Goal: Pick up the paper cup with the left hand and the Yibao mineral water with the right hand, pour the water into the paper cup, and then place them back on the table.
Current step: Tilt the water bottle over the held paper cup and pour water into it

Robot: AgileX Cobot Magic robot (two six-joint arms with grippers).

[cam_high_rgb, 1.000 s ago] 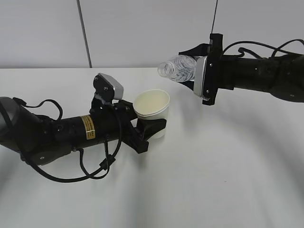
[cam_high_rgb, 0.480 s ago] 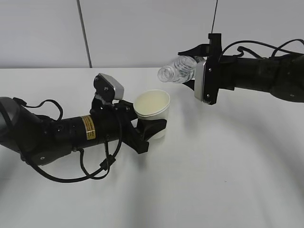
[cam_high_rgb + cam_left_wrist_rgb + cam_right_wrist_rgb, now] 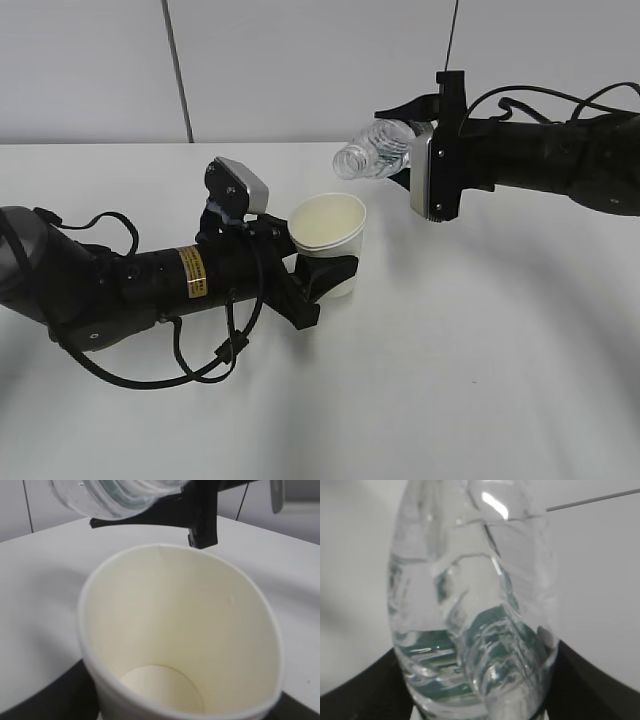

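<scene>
The cream-white paper cup [image 3: 328, 232] is held above the white table [image 3: 480, 380], tilted slightly right, with my left gripper [image 3: 326, 276] holding its lower body. In the left wrist view the paper cup [image 3: 200, 630] fills the frame, its mouth open, and dark fingers [image 3: 60, 692] flank it. The clear Yibao mineral water bottle [image 3: 376, 150] lies nearly level in my right gripper [image 3: 406, 143], which is shut on its body. Its uncapped mouth points left and slightly down, above and to the right of the cup's rim. The right wrist view shows the bottle [image 3: 470, 605] from behind with water inside. No stream is visible.
A grey wall with a vertical seam [image 3: 176, 70] rises behind the table. Black cables [image 3: 200, 365] loop under the left arm, and others trail from the right arm [image 3: 540, 160]. Nothing else stands on the tabletop.
My left arm has carried the cup a little to the right, closer under the bottle. The right wrist has turned and the bottle's mouth has dipped slightly lower.
</scene>
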